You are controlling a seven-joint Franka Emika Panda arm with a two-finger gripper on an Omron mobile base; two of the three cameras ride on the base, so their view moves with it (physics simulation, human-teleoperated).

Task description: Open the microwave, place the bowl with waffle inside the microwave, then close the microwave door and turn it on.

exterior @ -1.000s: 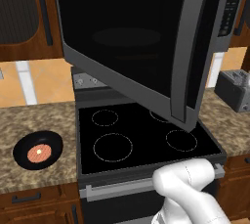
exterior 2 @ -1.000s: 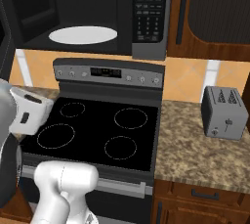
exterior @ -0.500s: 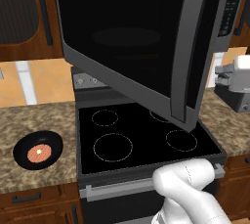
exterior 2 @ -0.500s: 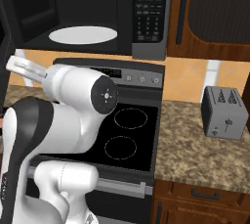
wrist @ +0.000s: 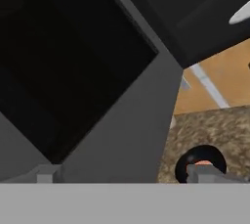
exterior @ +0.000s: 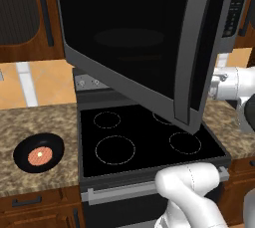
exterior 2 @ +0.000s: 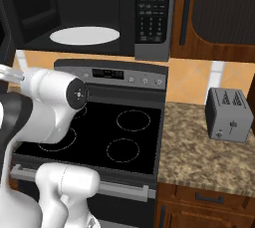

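door (exterior: pixel 134 48) hanging open | bowl (exterior: pixel 39 152) with waffle (exterior: pixel 39 156) sitting near counter's (exterior: pixel 30 122) left edge | I'm guessing glossy, slippery, light, so pinching the rim | gripper (wrist: pixel 127 175) spread wide, holding nothing

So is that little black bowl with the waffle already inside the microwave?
No, the bowl with the waffle sits on the counter left of the stove, while the microwave holds just its white turntable.

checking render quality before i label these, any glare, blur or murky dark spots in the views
Left base view: soft oval sheen on the microwave door, otherwise sharp. Right base view: even light, the turntable bright in a dark cavity. Hand view: coarse and soft, the bowl blurry.
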